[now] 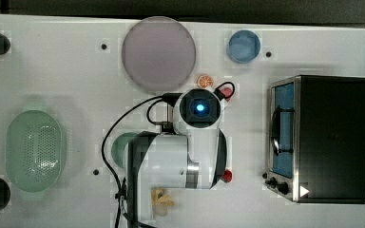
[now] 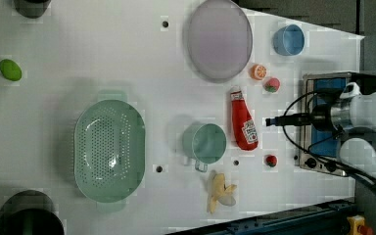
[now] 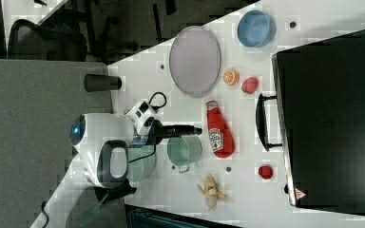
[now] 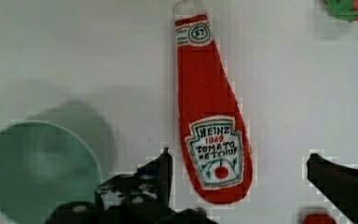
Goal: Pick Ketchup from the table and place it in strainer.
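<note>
Wrist view shows the black gripper [image 4: 235,163] spread wide and empty, its fingers [image 4: 161,170] straddling the red plastic ketchup bottle [image 4: 209,116]. That bottle lies flat on the white table [image 4: 74,56], mid-frame.

In the left view, the ketchup [image 2: 243,123] lies on the table [image 2: 78,58] right of the cup [image 2: 205,143] (strainer [image 2: 108,150] farther left).

The ketchup [image 2: 243,124] lay flat with the green cup [image 2: 204,142] just beside it; bare table [image 2: 78,58] ran from that cup to the strainer [image 2: 109,150], while a strawberry [image 2: 271,160] and toaster oven [image 2: 323,147] crowded the bottle's other side.
</note>
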Controlling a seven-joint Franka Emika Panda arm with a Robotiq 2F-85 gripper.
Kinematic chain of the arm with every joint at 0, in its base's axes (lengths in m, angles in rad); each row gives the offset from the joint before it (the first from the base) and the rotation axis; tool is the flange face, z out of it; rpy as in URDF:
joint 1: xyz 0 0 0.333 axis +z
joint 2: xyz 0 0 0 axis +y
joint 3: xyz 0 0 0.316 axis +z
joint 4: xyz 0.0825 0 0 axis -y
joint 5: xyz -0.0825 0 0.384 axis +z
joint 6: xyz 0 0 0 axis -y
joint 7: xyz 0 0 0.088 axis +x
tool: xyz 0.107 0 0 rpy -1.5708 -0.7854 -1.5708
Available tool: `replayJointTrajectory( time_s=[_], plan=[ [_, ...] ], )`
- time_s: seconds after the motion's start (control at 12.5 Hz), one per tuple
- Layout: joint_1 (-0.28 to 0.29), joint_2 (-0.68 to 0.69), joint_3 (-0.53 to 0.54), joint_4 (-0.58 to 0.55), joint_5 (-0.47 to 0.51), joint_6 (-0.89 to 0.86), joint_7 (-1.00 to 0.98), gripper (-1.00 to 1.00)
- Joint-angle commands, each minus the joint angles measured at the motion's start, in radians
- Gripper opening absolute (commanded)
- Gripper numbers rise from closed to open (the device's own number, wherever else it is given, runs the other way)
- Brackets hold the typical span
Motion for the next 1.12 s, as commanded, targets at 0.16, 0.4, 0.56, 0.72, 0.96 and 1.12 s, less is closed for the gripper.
replayJointTrajectory(
  time_s=[0.16, 0.4, 0.56, 0.72, 0.96, 1.12],
  plan=[
    [0.008, 0.13, 0.007, -0.031, -0.058, 0.152, -0.072, 1.0],
    [0.016, 0.213, 0.009, -0.034, -0.058, 0.223, -0.072, 1.0],
    [0.019, 0.256, 0.01, -0.035, -0.058, 0.253, -0.071, 1.0],
    [0.019, 0.288, 0.007, -0.039, -0.058, 0.301, -0.072, 0.93],
    [0.019, 0.303, 0.003, -0.04, -0.058, 0.336, -0.072, 0.24],
    [0.016, 0.291, 0.001, -0.033, -0.056, 0.335, -0.072, 0.24]
  ],
)
